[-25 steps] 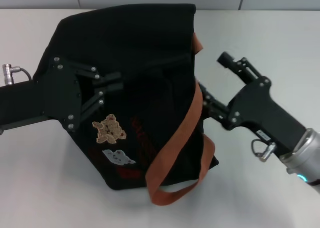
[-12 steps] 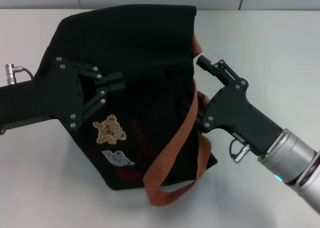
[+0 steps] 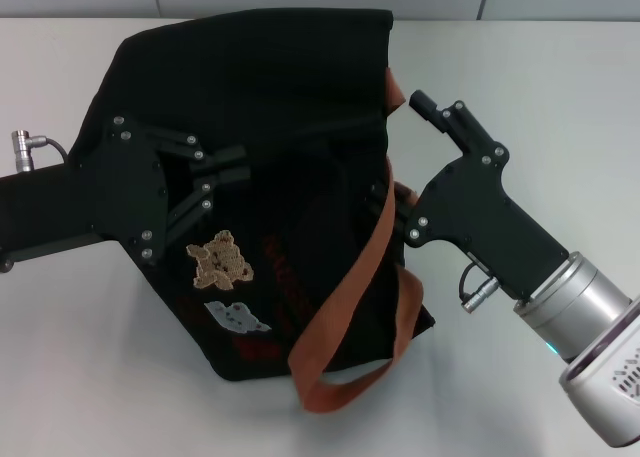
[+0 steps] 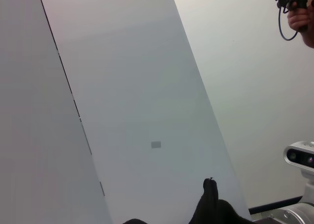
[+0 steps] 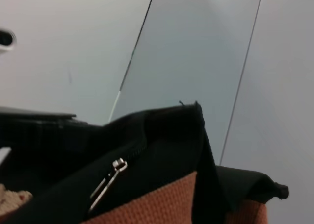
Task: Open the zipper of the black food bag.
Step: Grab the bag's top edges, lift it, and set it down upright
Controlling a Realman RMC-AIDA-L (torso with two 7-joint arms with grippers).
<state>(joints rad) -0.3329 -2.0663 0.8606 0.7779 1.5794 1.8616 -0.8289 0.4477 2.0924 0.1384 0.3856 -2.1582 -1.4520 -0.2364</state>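
1. The black food bag (image 3: 270, 107) is matt black woven cloth, soft and creased, with no sheen.
2. Its handles (image 3: 352, 287), just beside the right gripper (image 3: 385, 202), are orange-brown webbing with a coarse visible weave.
3. The bear patch (image 3: 220, 259), just below the left gripper (image 3: 232, 165), looks like fuzzy tan embroidery; the white patch (image 3: 238, 317) under it is flat stitched cloth.
4. The zipper (image 5: 88, 177) is a fine ribbed black track with a shiny silver metal pull tab (image 5: 108, 182).
5. Both grippers are matt black plates with small bright metal screws.
6. The right wrist (image 3: 575, 297) is brushed, satin silver metal.
7. The table (image 3: 560, 87) is smooth, matt white.
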